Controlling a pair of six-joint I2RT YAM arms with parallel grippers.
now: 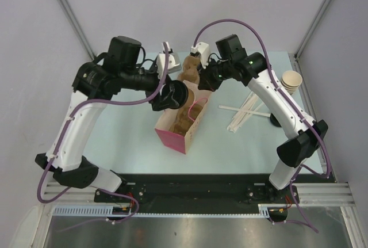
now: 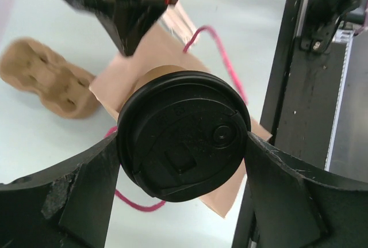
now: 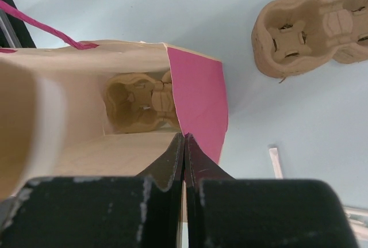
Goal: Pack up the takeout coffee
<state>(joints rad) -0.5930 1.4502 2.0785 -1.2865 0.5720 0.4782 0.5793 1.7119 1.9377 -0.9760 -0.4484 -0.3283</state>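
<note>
The takeout coffee [image 2: 183,136], a brown cup with a round black lid, is held at the lid by my left gripper [image 2: 183,147], one finger pressing on each side. In the top view the takeout coffee [image 1: 178,94] hangs tilted over the far left rim of the open pink paper bag [image 1: 175,136], with my left gripper [image 1: 170,96] round it. My right gripper [image 3: 184,144] is shut on the edge of the pink bag's wall [image 3: 198,98], at the bag's far right rim [image 1: 202,84]. A brown pulp cup carrier [image 3: 141,101] lies inside the bag.
A second pulp carrier [image 3: 313,32] lies on the table beyond the bag [image 1: 190,71]. A stack of pale lidless cups [image 1: 291,81] stands at the right, with pale flat sticks [image 1: 246,113] beside it. The bag's pink cord handle [image 2: 221,58] loops outward.
</note>
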